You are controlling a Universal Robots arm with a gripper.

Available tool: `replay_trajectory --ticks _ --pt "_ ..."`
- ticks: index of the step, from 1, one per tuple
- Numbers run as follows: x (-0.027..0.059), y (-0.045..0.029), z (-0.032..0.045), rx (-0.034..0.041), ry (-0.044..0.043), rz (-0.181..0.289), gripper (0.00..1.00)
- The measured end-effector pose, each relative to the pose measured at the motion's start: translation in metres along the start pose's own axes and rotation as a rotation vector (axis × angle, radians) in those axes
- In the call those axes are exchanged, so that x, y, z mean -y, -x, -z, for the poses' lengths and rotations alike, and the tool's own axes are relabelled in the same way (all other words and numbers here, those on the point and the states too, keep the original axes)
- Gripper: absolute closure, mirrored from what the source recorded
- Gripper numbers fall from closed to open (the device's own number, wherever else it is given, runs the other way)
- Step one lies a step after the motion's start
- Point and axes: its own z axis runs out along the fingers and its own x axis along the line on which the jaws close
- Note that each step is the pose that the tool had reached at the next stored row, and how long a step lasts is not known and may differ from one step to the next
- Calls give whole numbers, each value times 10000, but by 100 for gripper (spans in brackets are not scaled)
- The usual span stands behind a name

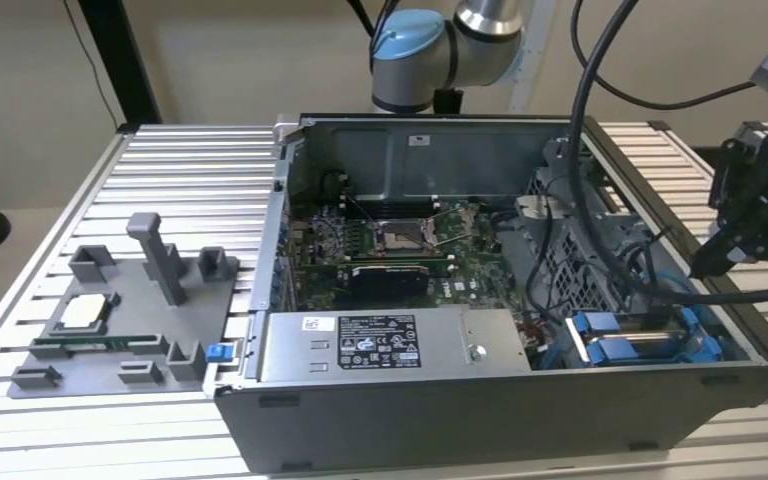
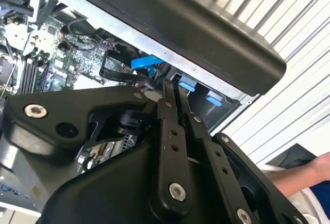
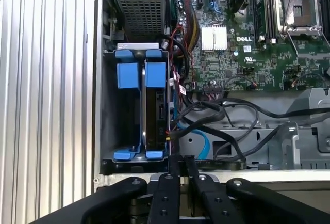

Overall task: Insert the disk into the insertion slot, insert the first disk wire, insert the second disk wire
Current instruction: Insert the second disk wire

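the disk (image 3: 156, 108), dark-bodied in a bright blue carrier, stands on edge inside its bay, just beyond the jaws' tips.

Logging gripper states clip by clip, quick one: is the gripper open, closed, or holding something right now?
Gripper: jaws shut, nothing visible between them; not touching the disk.

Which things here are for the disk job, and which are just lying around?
For the job: blue-framed silver disk, loose black wires, black metal pincer.
Just lying about: grey plastic holder tray, square silver chip, green memory stick.
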Motion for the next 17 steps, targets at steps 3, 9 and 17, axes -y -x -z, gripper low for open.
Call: replay_trajectory --ticks 3,9,17 --pt "-70 -3 20 1 0 -1 100" --pt "-306 -15 -4 1 0 -1 100" --pt "-668 -32 -52 2 -14 -1 100"
